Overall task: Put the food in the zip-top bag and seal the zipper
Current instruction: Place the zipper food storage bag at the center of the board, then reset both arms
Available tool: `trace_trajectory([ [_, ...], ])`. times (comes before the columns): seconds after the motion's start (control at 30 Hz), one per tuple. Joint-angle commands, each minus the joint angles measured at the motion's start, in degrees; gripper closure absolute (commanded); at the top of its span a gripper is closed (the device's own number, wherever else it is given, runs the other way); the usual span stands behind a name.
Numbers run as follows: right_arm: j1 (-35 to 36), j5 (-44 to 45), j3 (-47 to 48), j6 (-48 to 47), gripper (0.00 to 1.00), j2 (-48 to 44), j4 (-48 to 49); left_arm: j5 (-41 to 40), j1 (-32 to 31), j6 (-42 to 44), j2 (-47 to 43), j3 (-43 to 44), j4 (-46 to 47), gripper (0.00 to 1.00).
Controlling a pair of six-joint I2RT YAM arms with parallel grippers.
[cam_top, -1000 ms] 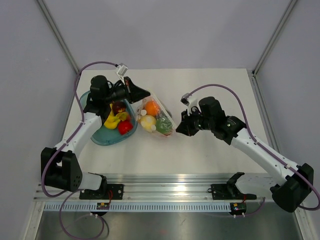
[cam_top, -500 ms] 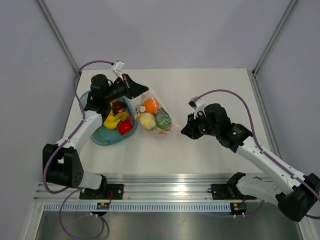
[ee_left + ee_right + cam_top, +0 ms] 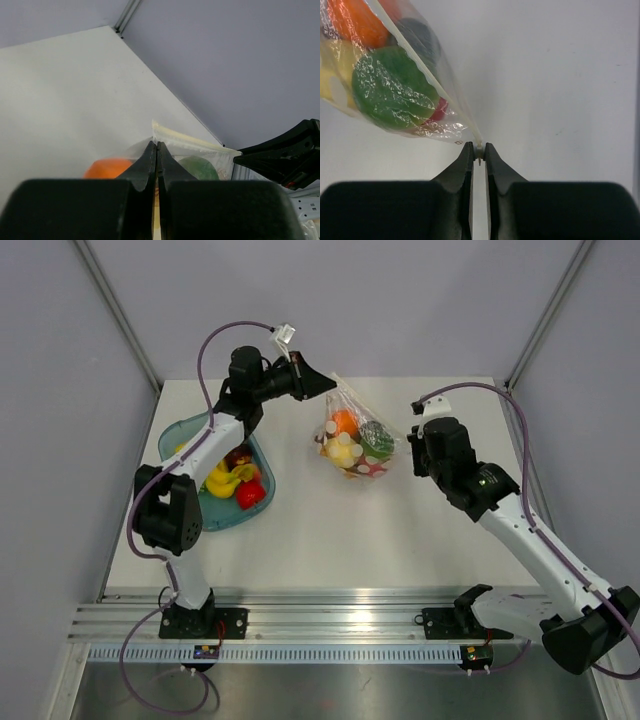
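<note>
The clear zip-top bag (image 3: 356, 441) hangs stretched between my two grippers above the far middle of the table. Inside it lie food pieces: an orange (image 3: 344, 422), a green one (image 3: 377, 438) and a pale yellow one (image 3: 340, 448). My left gripper (image 3: 327, 386) is shut on the bag's top corner; in the left wrist view its jaws (image 3: 157, 145) pinch the plastic beside the zipper (image 3: 192, 141). My right gripper (image 3: 411, 450) is shut on the other end of the zipper (image 3: 466, 124), with a small white tab between its fingertips (image 3: 479, 148).
A translucent blue-green bowl (image 3: 190, 430) stands at the left. It holds yellow bananas (image 3: 226, 480), a red piece (image 3: 250, 494) and a dark red piece (image 3: 238, 456). Grey walls close in the back and both sides.
Both grippers have carried the bag away from the bowl, up and towards the far right. The left arm swung from over the bowl to the far middle, and the right arm followed.
</note>
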Motion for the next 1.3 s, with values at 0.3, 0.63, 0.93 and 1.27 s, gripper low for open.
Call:
trace_trajectory([
  [0.3,-3.57,-10.73,2.95,-10.5,0.61,-0.34,0.85,2.92,0.99,-1.63,13.05,23.51,-0.17,0.01],
  [0.63,-3.57,-1.72,2.06,1.72,0.14,1.51,-2.4,-10.6,3.89,12.43,-3.38,17.36,-26.08,0.01],
  [0.93,-3.49,3.92,10.58,7.61,0.0,7.75,-2.41,-22.64,3.89,16.83,-20.94,0.07,-36.73,0.01],
  [1.27,-3.57,8.85,13.49,9.72,0.01,8.55,-3.46,-35.56,3.81,18.24,-35.2,-17.0,-37.96,0.01],
])
